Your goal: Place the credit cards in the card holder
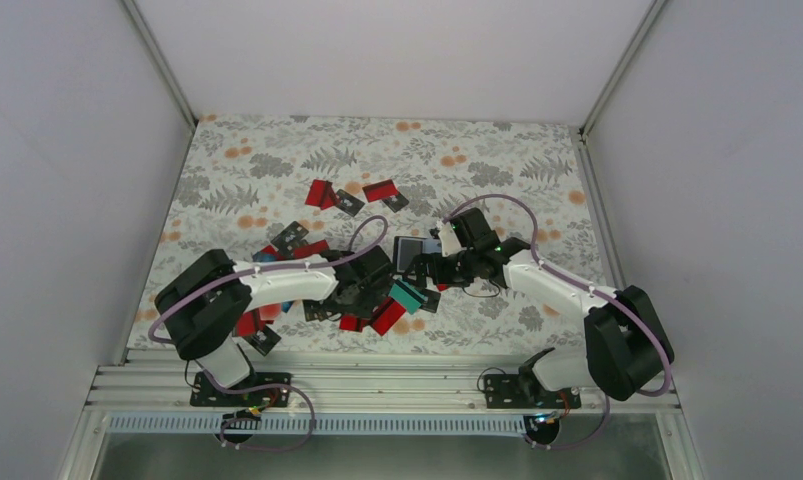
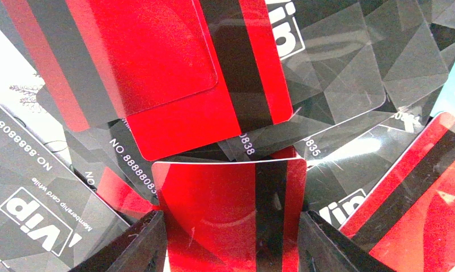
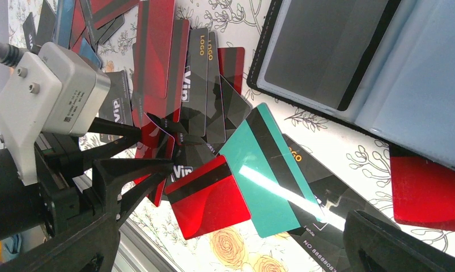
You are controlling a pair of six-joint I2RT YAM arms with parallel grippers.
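My left gripper (image 2: 230, 249) is shut on a red credit card (image 2: 225, 215) with a black stripe, held by its edges just above a pile of red and black cards (image 2: 174, 68). From above it sits at the pile (image 1: 362, 283). The card holder (image 1: 412, 252) lies open beside it, its clear sleeves (image 3: 338, 51) facing up. My right gripper (image 3: 230, 255) is open and empty, hovering over a red card (image 3: 208, 198) and a teal card (image 3: 270, 170) just in front of the holder. In the right wrist view the left gripper's fingers (image 3: 128, 170) pinch the red card.
More red and black cards (image 1: 349, 197) lie scattered at the back of the floral mat, others near the left arm (image 1: 262, 335). A red card (image 3: 429, 192) lies partly under the holder. The metal rail (image 1: 377, 385) runs along the near edge. White walls surround the table.
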